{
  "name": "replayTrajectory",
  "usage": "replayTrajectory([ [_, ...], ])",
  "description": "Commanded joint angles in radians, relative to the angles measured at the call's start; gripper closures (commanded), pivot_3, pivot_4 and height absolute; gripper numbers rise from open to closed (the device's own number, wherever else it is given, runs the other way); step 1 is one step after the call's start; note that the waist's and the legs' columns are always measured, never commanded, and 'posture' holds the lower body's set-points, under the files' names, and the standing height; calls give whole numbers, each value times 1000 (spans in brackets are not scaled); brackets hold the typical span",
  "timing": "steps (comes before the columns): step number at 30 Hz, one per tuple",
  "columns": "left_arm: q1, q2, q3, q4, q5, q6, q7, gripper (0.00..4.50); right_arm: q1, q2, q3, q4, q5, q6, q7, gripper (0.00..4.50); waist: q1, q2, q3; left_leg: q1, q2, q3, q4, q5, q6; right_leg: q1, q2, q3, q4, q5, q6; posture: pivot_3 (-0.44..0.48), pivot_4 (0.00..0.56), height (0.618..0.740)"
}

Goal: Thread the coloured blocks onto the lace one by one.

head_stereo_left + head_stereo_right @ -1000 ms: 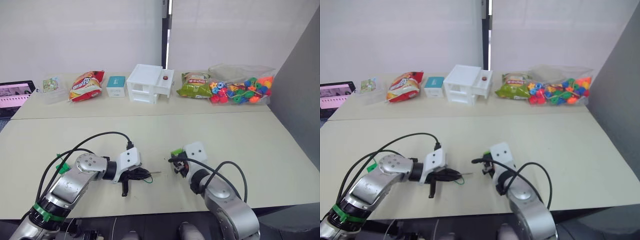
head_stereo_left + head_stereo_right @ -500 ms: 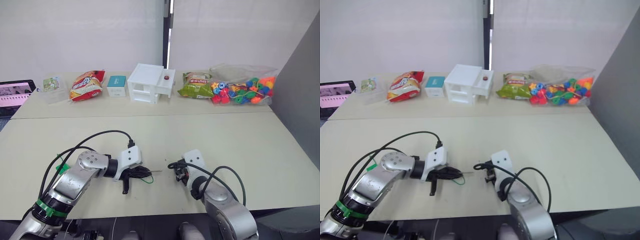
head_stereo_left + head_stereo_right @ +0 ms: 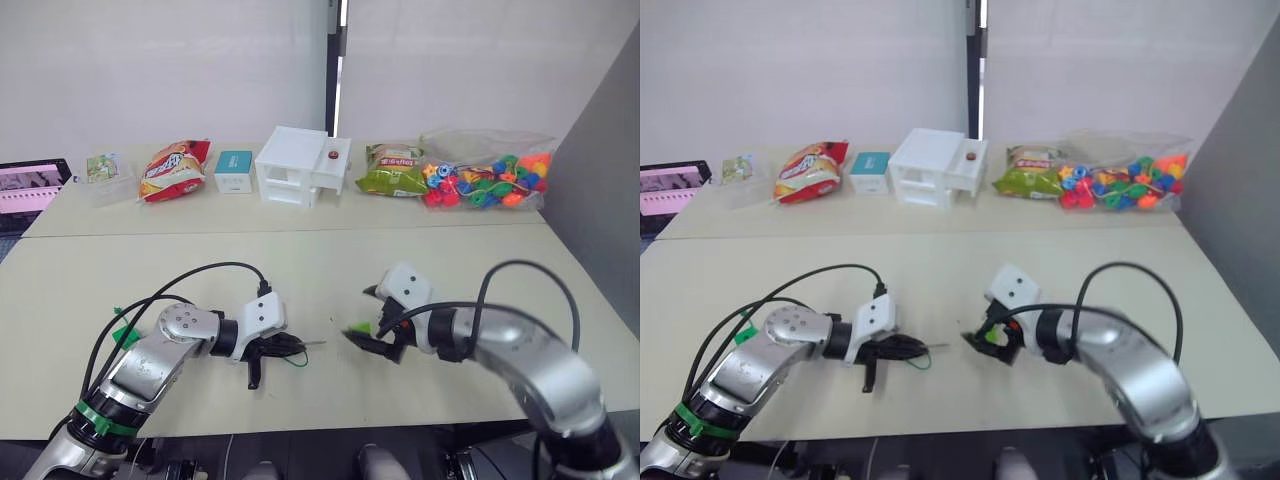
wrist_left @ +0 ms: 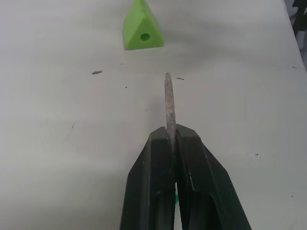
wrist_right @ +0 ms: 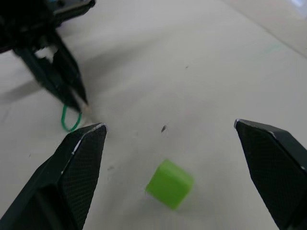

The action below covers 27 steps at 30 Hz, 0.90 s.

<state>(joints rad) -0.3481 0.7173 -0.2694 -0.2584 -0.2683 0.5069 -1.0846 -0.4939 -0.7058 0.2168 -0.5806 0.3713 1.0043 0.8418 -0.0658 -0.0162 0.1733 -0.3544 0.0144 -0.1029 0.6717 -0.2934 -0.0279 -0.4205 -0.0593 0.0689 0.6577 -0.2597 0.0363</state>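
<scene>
My left gripper (image 4: 171,139) pinches the lace (image 4: 168,103), its stiff tip pointing right; my right gripper (image 5: 170,132) is spread wide above the light green block (image 5: 170,183), which lies loose on the table (image 3: 300,270); judged step: regrasp; next, close on the block and line its hole up with the tip.

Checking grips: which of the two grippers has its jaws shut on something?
The left gripper: its jaws pinch the green lace's stiff pale tip; the right gripper is open.

Bare table (image 3: 150,280) between arms — light green block (image 5: 170,184) sole obstacle.
</scene>
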Motion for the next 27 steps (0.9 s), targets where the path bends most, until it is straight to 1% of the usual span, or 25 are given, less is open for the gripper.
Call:
replayTrajectory([
  [1, -11, -1, 5, -60, -10, 19, 7, 4500, -140, -76, 156, 228, -87, -280, 270, 14, -4, 0, 0, 0, 0, 0, 1, 0, 0, 0, 0, 0, 0, 0, 0, 0, 150, 740],
  [4, -12, -8, 1, -67, -10, 30, 15, 4500, -227, -75, 280, 455, -215, -528, 388, 14, -3, 0, 0, 0, 0, 1, 0, 0, 0, 0, 0, 0, 0, 0, 0, 0, 150, 740],
  [7, 5, -6, 5, -89, -12, 39, 26, 4500, -292, -31, 336, 640, -274, -692, 487, 14, -3, 0, 0, -1, 0, 1, 2, 0, 1, -1, 0, 0, 1, 0, 0, 0, 150, 740],
  [10, 24, -3, 10, -112, -13, 49, 42, 4500, -337, 16, 370, 804, -348, -842, 522, 14, -2, 0, 0, -3, 0, 1, 5, -2, 3, -2, -1, 0, 3, 0, 0, 0, 150, 740],
  [14, 34, -3, 16, -135, -17, 65, 60, 4500, -351, 69, 362, 908, -382, -927, 544, 14, 0, 0, 0, -2, 0, 0, 5, -2, 3, -2, -1, 0, 4, 1, 0, 0, 150, 740],
  [17, 35, -1, 17, -149, -20, 76, 67, 4500, -344, 82, 360, 958, -417, -973, 540, 780, 0, 0, 0, 0, 0, 0, 5, -2, 3, 0, -1, 0, 5, 1, 0, 0, 150, 740],
  [19, 37, 1, 18, -155, -22, 81, 69, 4500, -334, 80, 360, 969, -433, -986, 539, 1500, -2, 0, 0, 1, 0, 0, 5, -2, 3, 0, -1, 0, 5, 1, 0, 0, 150, 740],
  [20, 37, 1, 18, -156, -21, 82, 70, 4500, -330, 79, 359, 967, -436, -983, 540, 1772, -3, 0, 0, 1, 0, 0, 5, -2, 3, 0, -1, 0, 5, 1, 0, 0, 150, 740],
  [21, 37, 2, 19, -158, -21, 83, 71, 4500, -325, 77, 357, 962, -438, -978, 540, 2211, -3, 0, 0, 2, 0, 0, 5, -2, 3, 1, -1, 0, 6, 1, 0, 0, 150, 740],
  [24, 37, 3, 19, -157, -20, 79, 71, 4500, -313, 73, 353, 957, -454, -977, 526, 3133, -2, 0, -1, 2, 0, 0, 6, -1, 3, 1, -1, 0, 6, 1, 0, 0, 150, 740],
  [25, 36, 3, 18, -154, -19, 76, 70, 4500, -305, 72, 348, 948, -457, -973, 522, 3248, -1, -2, -2, 2, 0, 0, 6, -1, 3, 2, -1, 0, 6, 1, 0, 0, 150, 740],
  [27, 30, 2, 15, -145, -17, 77, 69, 4500, -281, 70, 332, 905, -451, -938, 520, 3300, 0, -2, -2, 3, 0, 0, 6, -1, 2, 2, -1, 0, 6, 1, 0, 0, 150, 740],
])
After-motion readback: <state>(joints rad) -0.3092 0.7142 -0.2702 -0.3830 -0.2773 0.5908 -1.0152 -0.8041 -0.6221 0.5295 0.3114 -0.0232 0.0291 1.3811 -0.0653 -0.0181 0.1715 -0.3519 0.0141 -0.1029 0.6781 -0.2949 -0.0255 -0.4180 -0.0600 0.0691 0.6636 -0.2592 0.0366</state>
